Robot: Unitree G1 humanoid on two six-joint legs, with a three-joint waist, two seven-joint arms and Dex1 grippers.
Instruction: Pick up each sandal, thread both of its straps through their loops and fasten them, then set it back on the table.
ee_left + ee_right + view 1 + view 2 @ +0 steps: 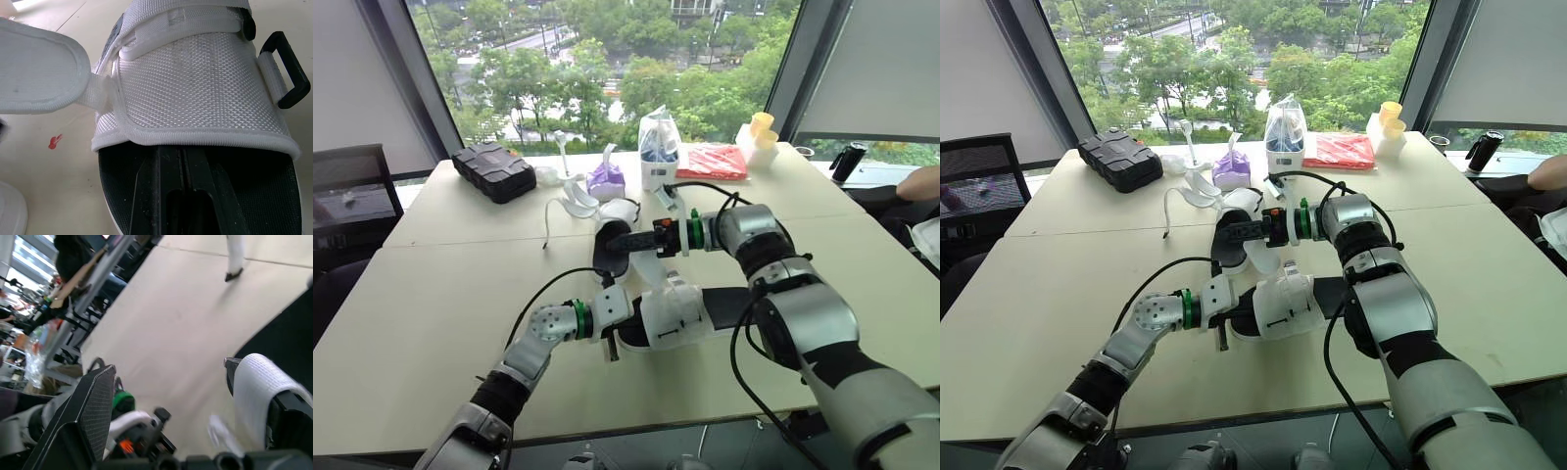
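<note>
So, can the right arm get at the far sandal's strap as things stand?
Probably yes. The right arm's fingers stand open right at the far sandal, and its white strap lies beside one of them, with nothing between.

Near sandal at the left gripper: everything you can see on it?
The near sandal rests on the table: black sole and footbed, white woven-fabric upper. One strap runs across the upper; another strap flap hangs loose off one side, unthreaded. A black rectangular loop on a fabric tab stands empty on the opposite side. The left gripper is at its open end, over the footbed.
</note>
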